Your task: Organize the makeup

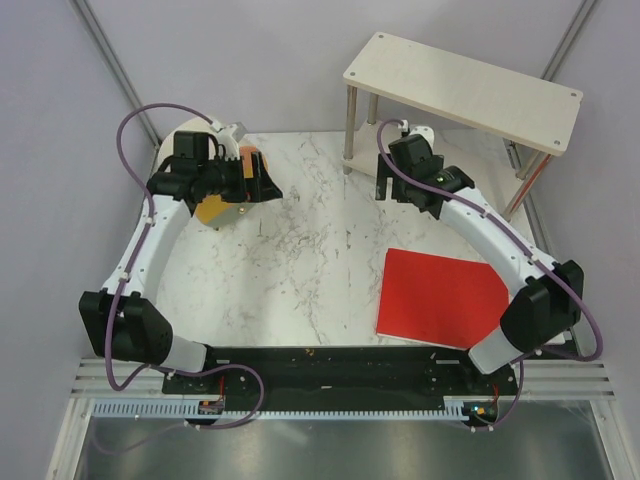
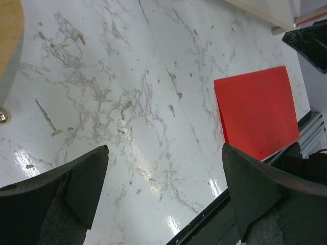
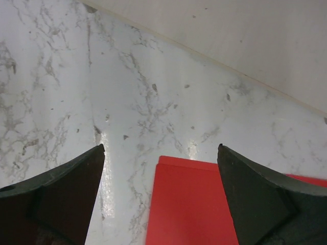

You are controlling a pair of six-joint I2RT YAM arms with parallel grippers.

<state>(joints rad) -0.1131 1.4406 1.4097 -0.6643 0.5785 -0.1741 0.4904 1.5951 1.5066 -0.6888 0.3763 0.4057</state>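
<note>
The left gripper (image 2: 164, 148) and the right gripper (image 3: 161, 147) both gape wide above the marble table (image 1: 300, 250), gripping nothing. The makeup cannot be made out in any view. An orange-yellow case (image 1: 212, 211) shows under the left arm at upper left.

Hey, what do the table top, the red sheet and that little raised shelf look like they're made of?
Table top: white with grey veins and glossy glare, so marble or a marble-look laminate. Red sheet: thin, flat, matte, probably paper or plastic; cannot tell which. Shelf: pale board with faint grain, likely plywood, on shiny metal-looking legs.
</note>
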